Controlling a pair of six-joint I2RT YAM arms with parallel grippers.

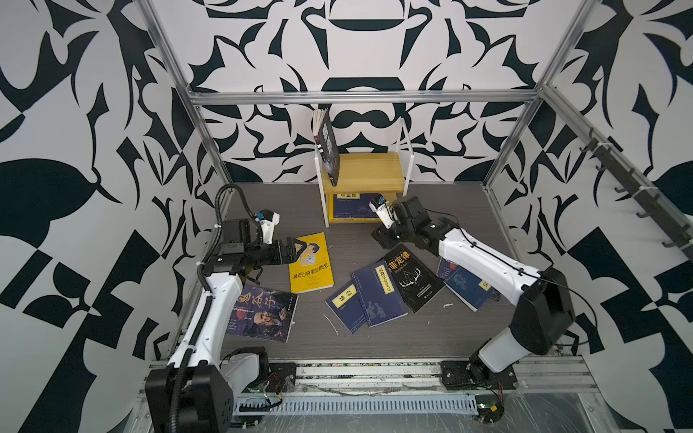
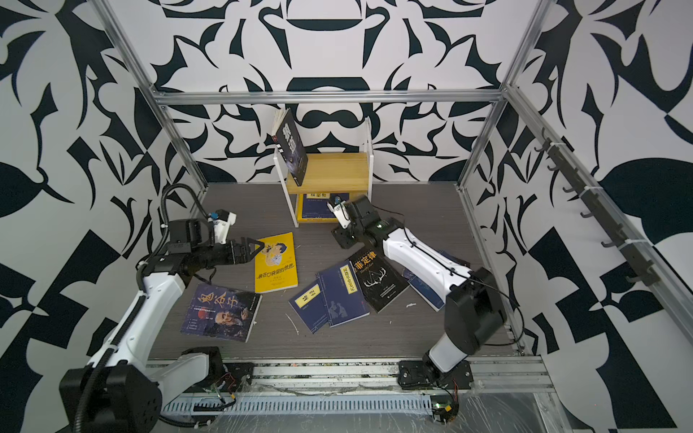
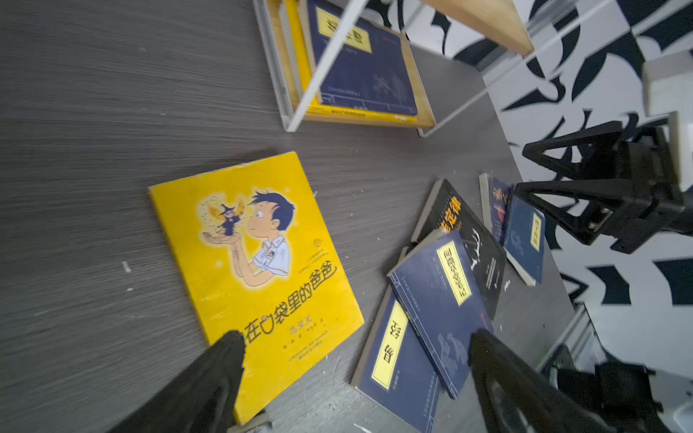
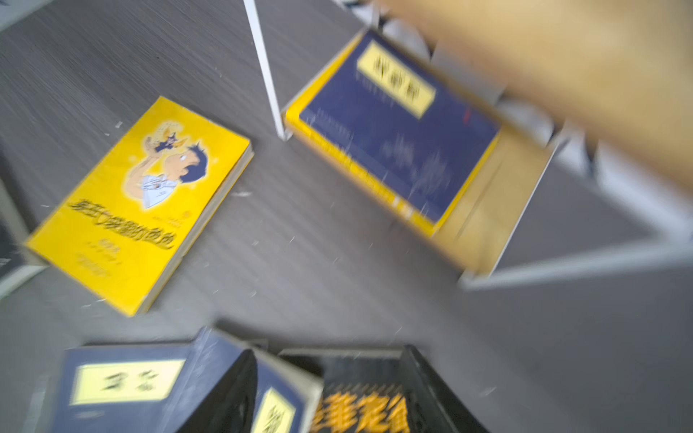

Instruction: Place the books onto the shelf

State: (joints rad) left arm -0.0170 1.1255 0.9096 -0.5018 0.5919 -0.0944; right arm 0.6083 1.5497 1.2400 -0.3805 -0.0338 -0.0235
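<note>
- Both top views: shelf [image 1: 371, 170] at the back of the counter [image 1: 285, 202]. Black book [image 1: 330, 150] stands on the top board, tilted onto the white side frame, its only prop. Navy book [image 1: 352, 208] lies flat on the lower board
- Rest are loose on the counter: yellow book [image 1: 311, 268], purple book [image 1: 262, 313], navy pair [image 1: 375, 296], antler book [image 1: 410, 277], navy book [image 1: 467, 286] on top of another, half under the right arm
- Left wrist: left pincer [image 3: 356, 337] spread wide and empty, one finger [image 3: 225, 367] over the yellow book's edge. My read: lining up to grab it. Right pincer [image 3: 521, 180] also in shot, fingers apart, holding nothing, by the shelf
- Right wrist: blurred. Navy book sits on a second yellow book [image 4: 348, 168], stacked flat, probably because that tier is short
- Task looks early, most books not yet shelved
</note>
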